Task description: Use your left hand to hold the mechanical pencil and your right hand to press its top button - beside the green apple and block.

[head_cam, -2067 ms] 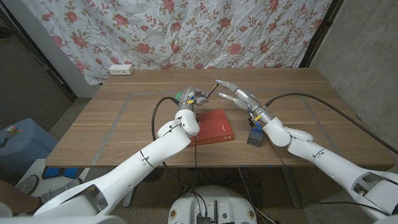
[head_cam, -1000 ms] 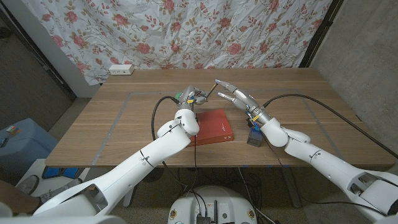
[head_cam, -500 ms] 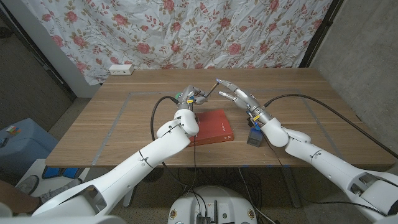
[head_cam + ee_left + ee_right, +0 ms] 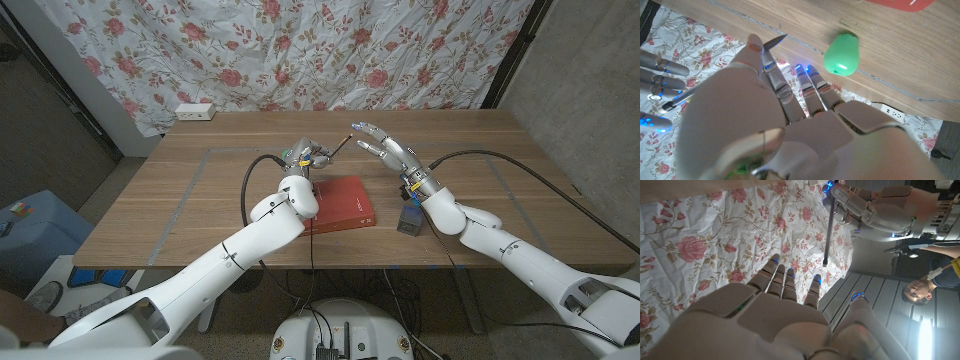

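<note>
In the head view, just above the frame's centre, the left hand (image 4: 304, 156) grips the mechanical pencil (image 4: 340, 150), which slants up and to the right with its top end free. The right hand (image 4: 385, 146), right of centre, has its fingers spread and holds nothing; its fingertips (image 4: 356, 127) are near the pencil's top but apart from it. The red book (image 4: 344, 203) lies on the worktop (image 4: 180, 200) below the left hand. In the left wrist view, the green apple (image 4: 841, 54) rests on the worktop at upper right of centre.
</note>
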